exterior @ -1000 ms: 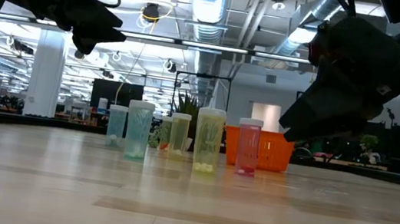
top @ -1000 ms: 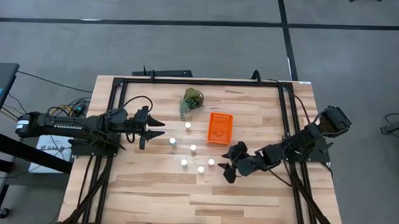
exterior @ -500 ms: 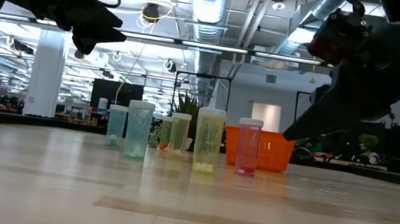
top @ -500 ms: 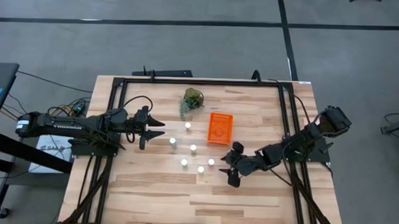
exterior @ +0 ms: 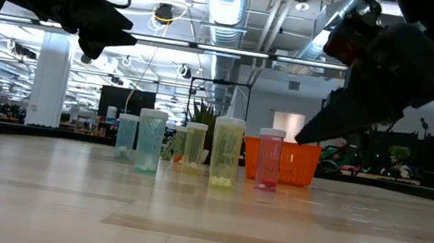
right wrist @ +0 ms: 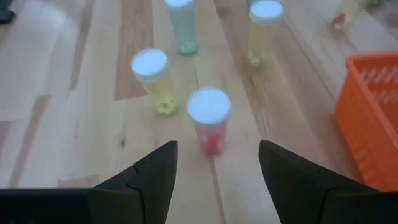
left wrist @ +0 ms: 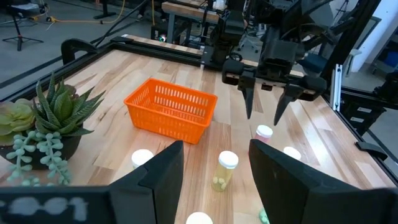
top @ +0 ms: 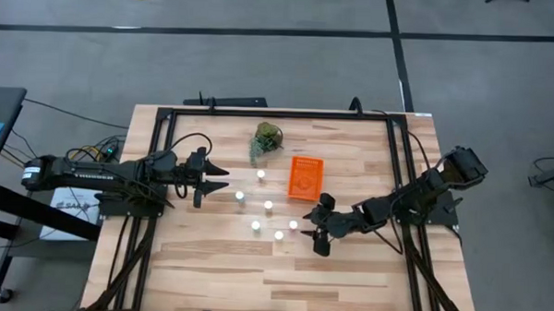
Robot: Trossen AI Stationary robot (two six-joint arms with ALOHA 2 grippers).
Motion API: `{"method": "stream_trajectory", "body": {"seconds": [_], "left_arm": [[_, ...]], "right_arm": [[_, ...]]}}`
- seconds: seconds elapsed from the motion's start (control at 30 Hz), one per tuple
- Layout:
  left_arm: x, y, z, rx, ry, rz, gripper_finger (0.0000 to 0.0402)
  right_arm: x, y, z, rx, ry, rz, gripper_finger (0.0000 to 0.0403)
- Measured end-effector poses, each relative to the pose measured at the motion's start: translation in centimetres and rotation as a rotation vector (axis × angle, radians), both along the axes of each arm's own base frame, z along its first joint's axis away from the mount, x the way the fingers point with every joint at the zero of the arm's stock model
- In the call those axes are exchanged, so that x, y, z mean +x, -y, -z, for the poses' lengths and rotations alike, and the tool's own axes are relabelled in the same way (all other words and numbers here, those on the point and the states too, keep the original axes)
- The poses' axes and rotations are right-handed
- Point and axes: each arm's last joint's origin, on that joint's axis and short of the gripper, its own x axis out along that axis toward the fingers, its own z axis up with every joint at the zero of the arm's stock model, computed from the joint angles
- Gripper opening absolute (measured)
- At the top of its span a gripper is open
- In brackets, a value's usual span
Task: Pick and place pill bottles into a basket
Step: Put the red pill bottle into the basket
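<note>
On a pale wooden table (top: 208, 264), the right gripper (top: 317, 228) hangs above the boards with its two dark fingers (left wrist: 247, 99) spread apart and empty, tips pointed down at the pink pill bottle (right wrist: 208, 118), which stands upright just ahead of and between them without touching either. From the right wrist view, that bottle's round white cap sits nearly centred in the gap, with a yellow-tinted bottle (right wrist: 152, 73) just beyond it to one side and two more pill bottles (right wrist: 265, 28) farther ahead. The orange basket (top: 305, 177), a perforated rectangular bin, rests on the table close beside the right fingers, on the far side of the pink bottle, and appears empty in the left wrist view. Six white-capped bottles (top: 255, 227) in all stand loose on the wood between the two arms, none inside the basket. The left gripper (top: 216, 178) is held above the table at the opposite side of the cluster, its fingers likewise parted with nothing between them, aimed toward the bottles and well apart from them. A small potted succulent (top: 266, 141) sits beyond the basket, near the table's far edge, clear of both sets of fingers.
</note>
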Motion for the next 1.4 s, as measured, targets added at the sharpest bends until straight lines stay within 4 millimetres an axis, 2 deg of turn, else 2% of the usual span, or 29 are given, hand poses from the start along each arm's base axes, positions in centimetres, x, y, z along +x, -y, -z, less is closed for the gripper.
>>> {"method": "stream_trajectory", "body": {"seconds": [0.2,1.13,1.4], "left_arm": [[0.0,0.0,0.0,0.0,-0.001,0.0,0.0171],[0.0,0.0,0.0,0.0,-0.001,0.0,0.0171],[0.0,0.0,0.0,0.009,-0.001,0.002,0.0171]], "right_arm": [[0.6,-0.2,-0.8,-0.024,0.025,-0.027,0.0218],[0.8,-0.2,-1.0,-0.031,0.061,-0.003,0.0218],[1.3,0.6,-1.3,-0.026,0.09,0.026,0.0218]]}}
